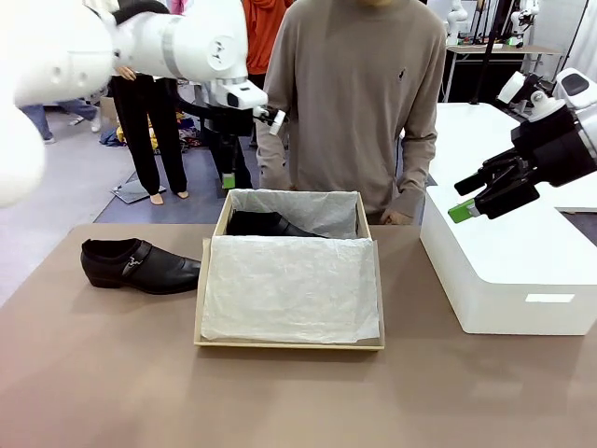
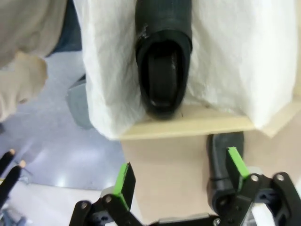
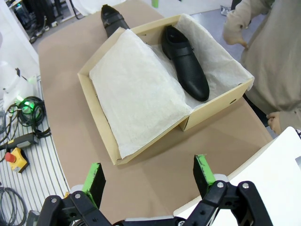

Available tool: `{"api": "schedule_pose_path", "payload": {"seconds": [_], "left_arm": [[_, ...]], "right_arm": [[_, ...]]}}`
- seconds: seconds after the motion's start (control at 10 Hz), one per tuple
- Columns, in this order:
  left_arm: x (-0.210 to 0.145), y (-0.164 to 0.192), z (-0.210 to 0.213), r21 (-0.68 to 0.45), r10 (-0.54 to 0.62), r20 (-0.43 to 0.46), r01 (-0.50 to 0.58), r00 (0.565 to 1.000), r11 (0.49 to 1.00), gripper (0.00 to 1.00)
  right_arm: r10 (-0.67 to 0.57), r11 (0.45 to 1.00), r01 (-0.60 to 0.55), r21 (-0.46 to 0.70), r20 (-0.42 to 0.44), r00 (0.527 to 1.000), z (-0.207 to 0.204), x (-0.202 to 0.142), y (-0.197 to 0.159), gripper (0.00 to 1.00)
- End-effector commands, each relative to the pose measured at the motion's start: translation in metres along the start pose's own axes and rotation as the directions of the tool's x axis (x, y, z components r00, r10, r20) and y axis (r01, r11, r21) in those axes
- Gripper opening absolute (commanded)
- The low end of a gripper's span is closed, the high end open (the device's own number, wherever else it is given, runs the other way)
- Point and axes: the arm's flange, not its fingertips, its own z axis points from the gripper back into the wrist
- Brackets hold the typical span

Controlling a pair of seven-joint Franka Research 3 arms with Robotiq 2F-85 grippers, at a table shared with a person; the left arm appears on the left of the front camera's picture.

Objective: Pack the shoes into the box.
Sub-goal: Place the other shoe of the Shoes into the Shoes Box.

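Front view: finds one shoe (image 1: 266, 225) in the far half of the box (image 1: 289, 344), the other shoe (image 1: 140, 266) on the counter (image 1: 93, 373) just left of it. Has the left claw (image 2: 181, 172) open, empty, above the box's far edge — the right claw (image 3: 149, 174) open too, by the white block (image 1: 522, 271). Could slip on glossy leather at pickup, or snag the tissue (image 1: 289, 289) over the near half.

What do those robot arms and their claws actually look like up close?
The left arm and right arm are smooth, rounded white shells with bulky joints. The left gripper and right gripper are black, built from hinged links with small silver bolts. Each has two fingers tipped with bright green pads.
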Motion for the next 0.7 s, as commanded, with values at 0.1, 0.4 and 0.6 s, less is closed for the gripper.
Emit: {"api": "schedule_pose_path", "payload": {"seconds": [0.1,0.4,0.6], "left_arm": [[-0.070,-0.048,0.006,0.041,-0.063,-0.004,0.063,0.998,0.997,1.00],[-0.122,-0.075,0.011,0.092,-0.206,0.056,0.200,0.977,0.975,1.00],[-0.147,-0.091,0.007,0.089,-0.218,0.056,0.213,0.974,0.973,1.00]], "right_arm": [[0.021,1.000,-0.021,0.010,0.032,0.999,-0.003,0.000,-0.004,1.00],[0.021,1.000,-0.021,0.010,0.032,0.999,-0.003,0.000,-0.004,1.00],[0.021,1.000,-0.021,0.010,0.032,0.999,-0.003,0.000,-0.004,1.00]]}}
